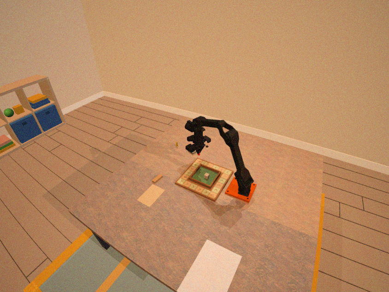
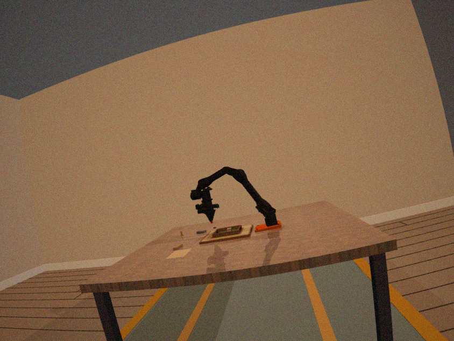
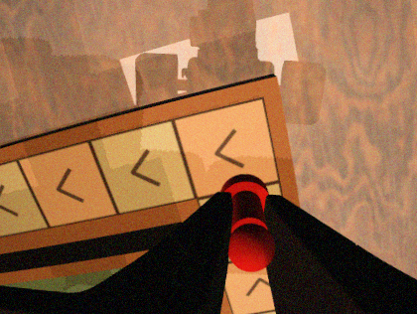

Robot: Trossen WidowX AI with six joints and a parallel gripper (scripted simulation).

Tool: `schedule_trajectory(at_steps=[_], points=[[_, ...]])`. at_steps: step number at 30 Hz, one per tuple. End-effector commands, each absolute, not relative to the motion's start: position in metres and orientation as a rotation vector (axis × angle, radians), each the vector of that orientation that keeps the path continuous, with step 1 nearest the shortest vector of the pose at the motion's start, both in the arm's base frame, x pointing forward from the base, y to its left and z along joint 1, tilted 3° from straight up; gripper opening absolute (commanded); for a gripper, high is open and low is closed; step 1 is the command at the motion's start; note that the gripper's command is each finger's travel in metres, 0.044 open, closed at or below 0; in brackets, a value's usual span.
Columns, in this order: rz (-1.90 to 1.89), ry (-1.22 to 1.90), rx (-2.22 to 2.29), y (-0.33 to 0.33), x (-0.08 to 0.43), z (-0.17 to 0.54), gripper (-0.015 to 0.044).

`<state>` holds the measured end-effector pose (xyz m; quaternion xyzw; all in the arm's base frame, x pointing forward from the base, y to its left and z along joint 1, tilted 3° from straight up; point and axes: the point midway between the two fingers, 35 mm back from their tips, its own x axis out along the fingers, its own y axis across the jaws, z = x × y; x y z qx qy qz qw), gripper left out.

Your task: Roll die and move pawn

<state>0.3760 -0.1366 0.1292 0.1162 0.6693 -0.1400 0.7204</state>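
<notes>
From the top view, I see the die (image 1: pixel 206 176) sitting in the green tray (image 1: pixel 197 173), so the roll looks done, and my gripper (image 1: pixel 198 153) hangs over the board (image 1: pixel 188 186) corner nearest the table's far edge. From the side view, the red pawn (image 2: pixel 211 221) is lifted off the board. From the wrist view, the fingers are squeezed tight on the pawn so I can carry it along the arrows. I see no words anywhere.

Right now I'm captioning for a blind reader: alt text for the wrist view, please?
Black gripper shut on a red round-headed pawn, held above the corner of a wooden board whose tan and pale-green squares bear dark arrows. Mottled brown table top lies beyond.
</notes>
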Motion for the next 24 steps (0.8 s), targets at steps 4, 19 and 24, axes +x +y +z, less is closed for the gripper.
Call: schedule_trajectory(at_steps=[4, 19, 24], points=[[-0.311, 1.474, 0.259, -0.136, 0.371, 0.164, 0.0], [-0.303, 1.478, 0.259, -0.112, 0.372, 0.189, 0.0], [-0.301, 1.478, 0.261, -0.081, 0.383, 0.177, 0.0]])
